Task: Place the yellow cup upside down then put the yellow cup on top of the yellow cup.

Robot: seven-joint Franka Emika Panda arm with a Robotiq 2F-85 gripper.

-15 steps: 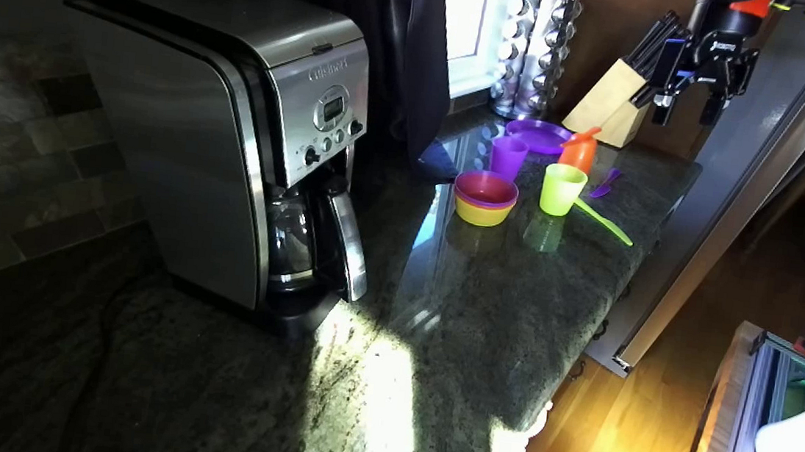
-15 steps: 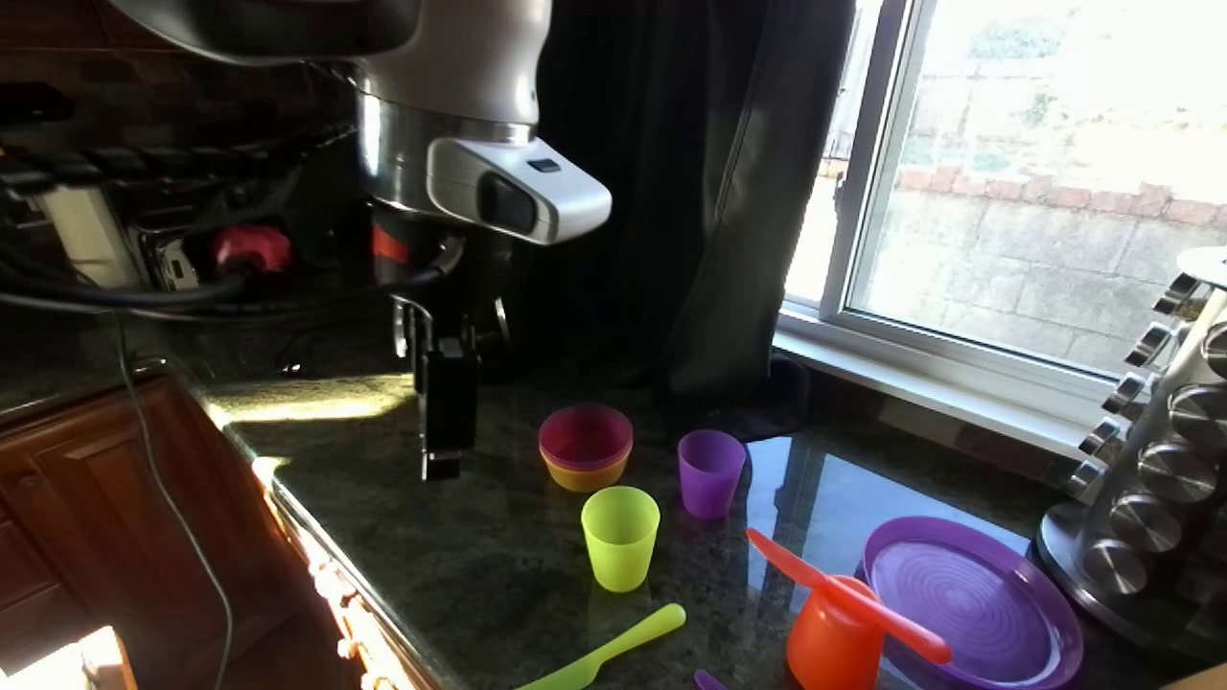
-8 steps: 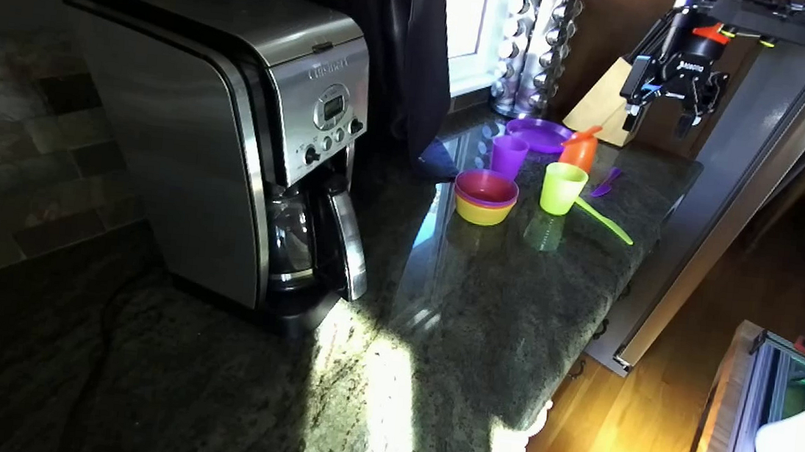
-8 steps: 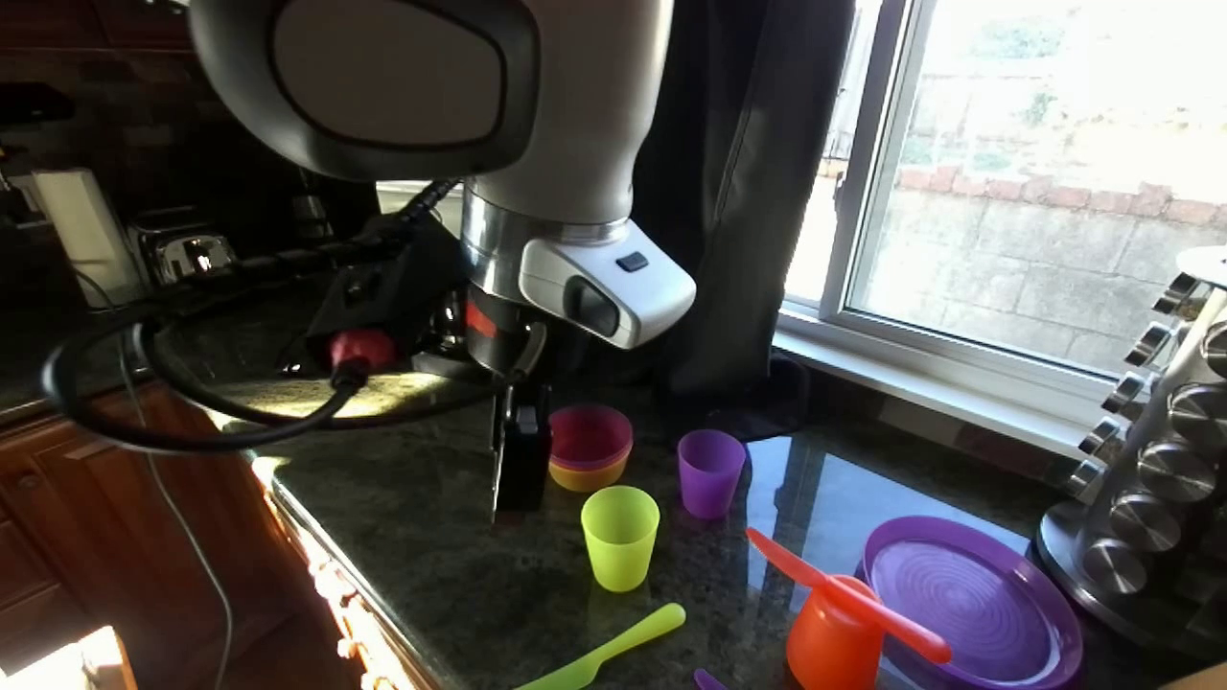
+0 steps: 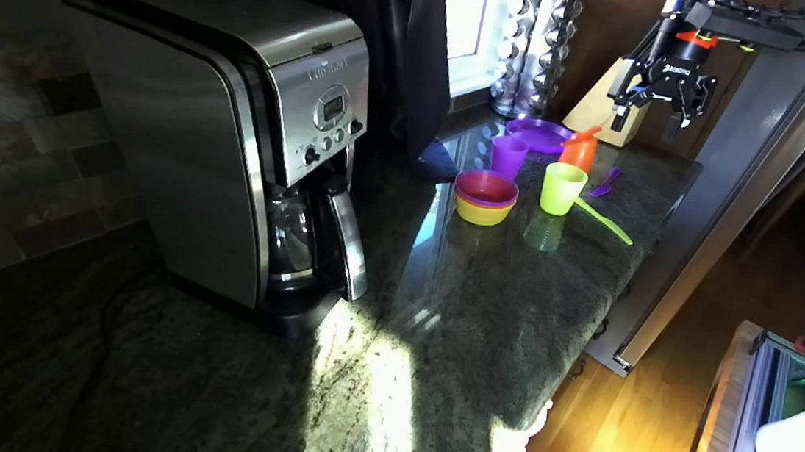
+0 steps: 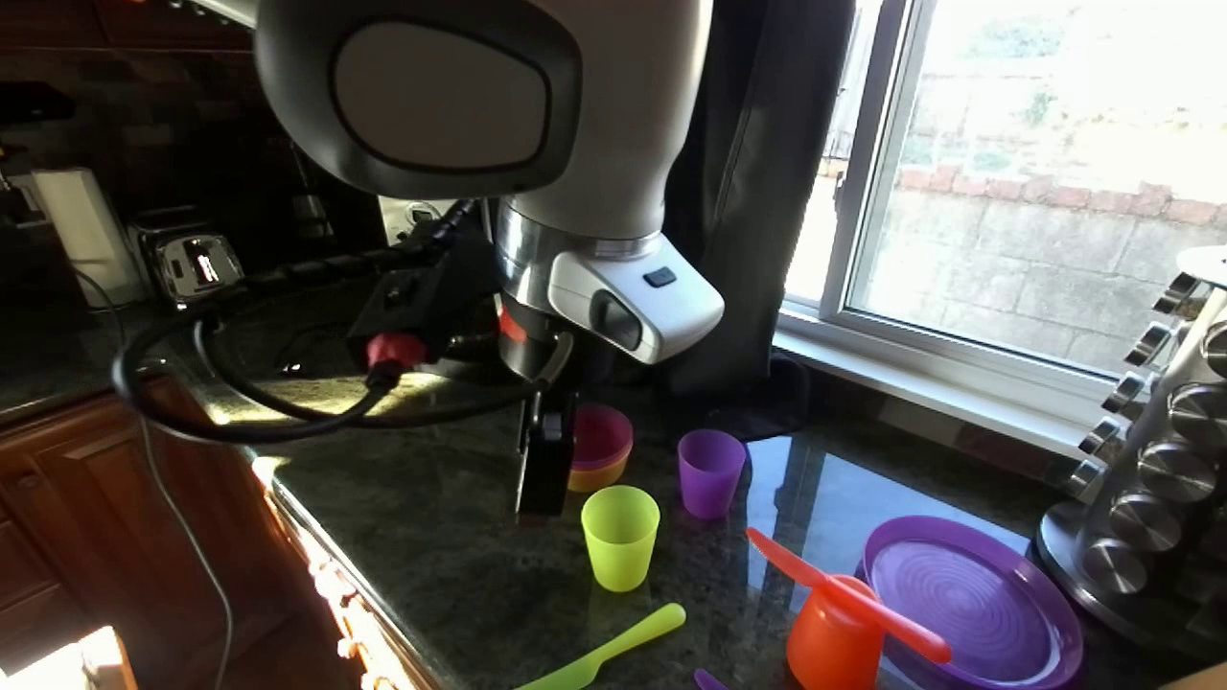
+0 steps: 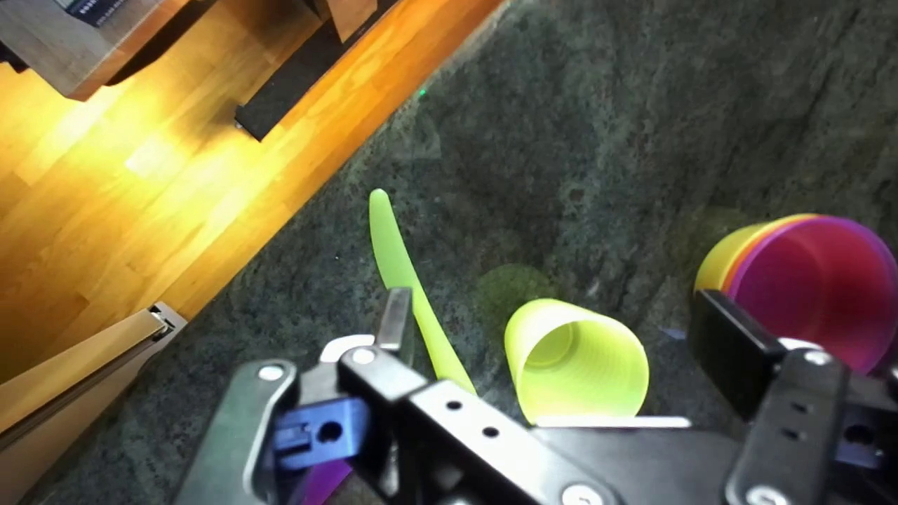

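Note:
A single yellow-green cup, the yellow cup (image 6: 621, 551), stands upright on the dark stone counter in both exterior views, its mouth upward. It is the only cup of that colour in view. From the wrist, I look down into the yellow cup (image 7: 586, 365), which appears between my two fingers; its near rim is partly covered by the gripper body. My gripper (image 5: 645, 125) hangs above the counter with its jaws wide apart and nothing held. Seen from the side, the gripper (image 6: 543, 513) is next to the cup and higher, apart from it.
Stacked bowls (image 5: 484, 208) and a purple cup (image 6: 709, 479) stand near the yellow cup. A green knife (image 7: 393, 245) lies beside it. An orange mug (image 6: 834, 647) bears an orange knife, near a purple plate (image 6: 968, 594). A knife block (image 5: 595, 104) and spice rack (image 5: 530, 54) stand behind.
The gripper has swung across the counter and somewhat lower, coming closer to the yellow cup, with its jaws staying apart. Cup and other tableware have not moved.

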